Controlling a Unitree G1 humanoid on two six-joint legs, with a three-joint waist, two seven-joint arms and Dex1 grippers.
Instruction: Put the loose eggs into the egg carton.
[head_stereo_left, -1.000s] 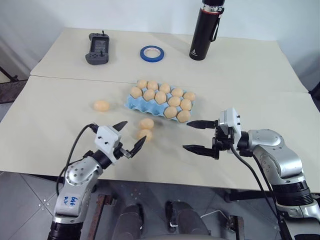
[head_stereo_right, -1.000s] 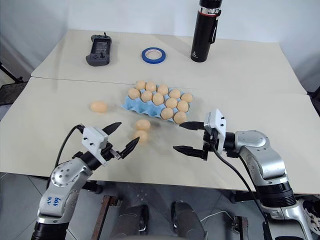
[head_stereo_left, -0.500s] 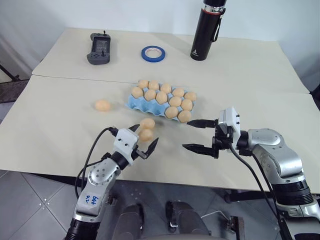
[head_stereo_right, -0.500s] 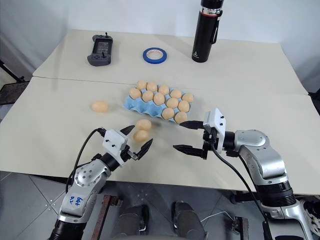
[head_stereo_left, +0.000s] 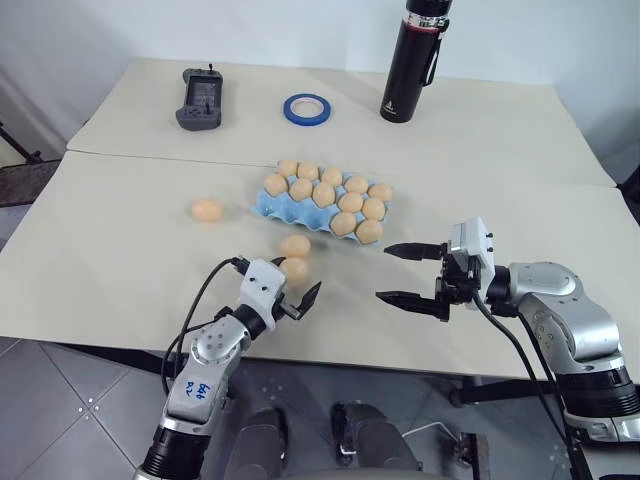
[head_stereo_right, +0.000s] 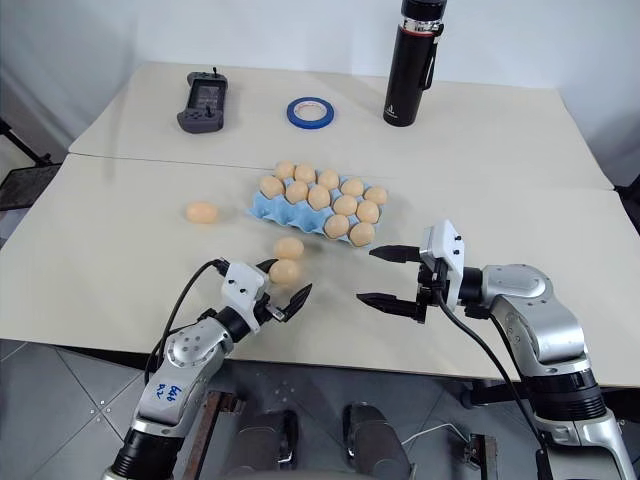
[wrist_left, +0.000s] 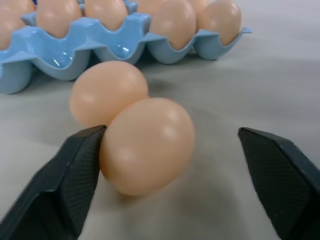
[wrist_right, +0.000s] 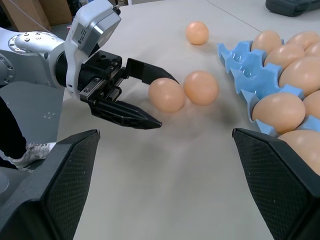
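Left hand now closer, fingers astride nearest egg.

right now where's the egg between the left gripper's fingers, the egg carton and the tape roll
egg (wrist_left: 147, 145), left wrist view, middle of its shell
egg carton (head_stereo_left: 262, 206), left eye view, bare blue near-left cup
tape roll (head_stereo_left: 306, 107), left eye view, blue ring's near edge
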